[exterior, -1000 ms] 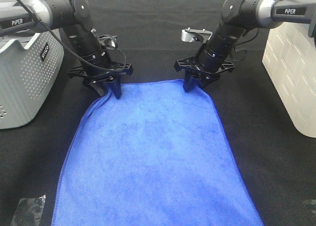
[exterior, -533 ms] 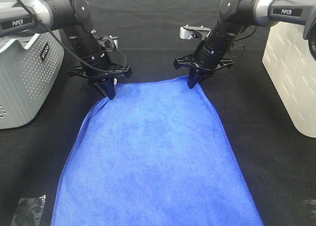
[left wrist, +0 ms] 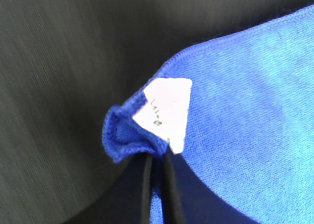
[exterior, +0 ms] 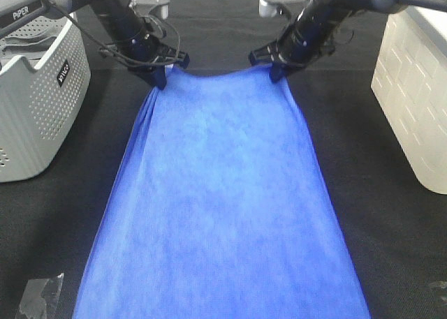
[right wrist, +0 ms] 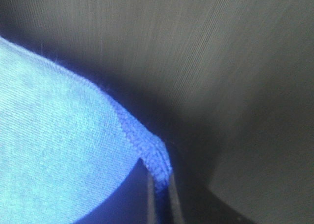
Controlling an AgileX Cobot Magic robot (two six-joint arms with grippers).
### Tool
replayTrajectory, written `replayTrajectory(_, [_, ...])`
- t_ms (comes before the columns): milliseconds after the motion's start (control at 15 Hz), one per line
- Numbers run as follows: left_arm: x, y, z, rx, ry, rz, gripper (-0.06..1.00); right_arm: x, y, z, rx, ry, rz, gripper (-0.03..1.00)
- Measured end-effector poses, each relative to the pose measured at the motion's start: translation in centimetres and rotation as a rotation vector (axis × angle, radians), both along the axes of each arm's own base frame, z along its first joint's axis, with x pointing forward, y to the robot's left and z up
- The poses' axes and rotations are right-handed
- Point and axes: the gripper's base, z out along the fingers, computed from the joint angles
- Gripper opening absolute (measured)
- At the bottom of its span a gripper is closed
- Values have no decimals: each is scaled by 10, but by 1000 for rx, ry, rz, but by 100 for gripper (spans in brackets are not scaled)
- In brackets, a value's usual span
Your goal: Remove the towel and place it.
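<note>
At the far left of the high view stands a grey basket (exterior: 35,109) with perforated walls, resting on the black table cover (exterior: 405,235), and a scrap of clear plastic (exterior: 38,294) lies near the front left corner. Just right of the basket, the left gripper (exterior: 159,80) reaches down from its black arm and is clenched on the far left corner of the towel (exterior: 223,207). In the left wrist view the two dark fingers (left wrist: 147,185) press together with blue cloth pinched between them, the corner bunched into a small fold and a white tag (left wrist: 169,111) standing out beside the stitched hem. The towel is a long blue sheet spread down the middle of the table cover, between the basket and the bin, its far edge held up and sagging slightly between the two grippers, its near end running out of the bottom of the view. At the far right corner, the right gripper (exterior: 276,73) is likewise clamped on the cloth; the right wrist view shows the hemmed corner caught between the narrow fingers (right wrist: 151,194), with the cloth slightly blurred. At the far right stands a white bin (exterior: 415,102) with a brick-like pattern on its side, apart from the towel.
</note>
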Motion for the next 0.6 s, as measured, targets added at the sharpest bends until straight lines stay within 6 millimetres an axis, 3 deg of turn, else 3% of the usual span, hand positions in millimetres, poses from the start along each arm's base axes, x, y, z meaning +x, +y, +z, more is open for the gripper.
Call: replayTrajectory(600, [29, -3, 22, -38, -410, 0, 4, 24, 0, 31, 36, -395, -28, 3])
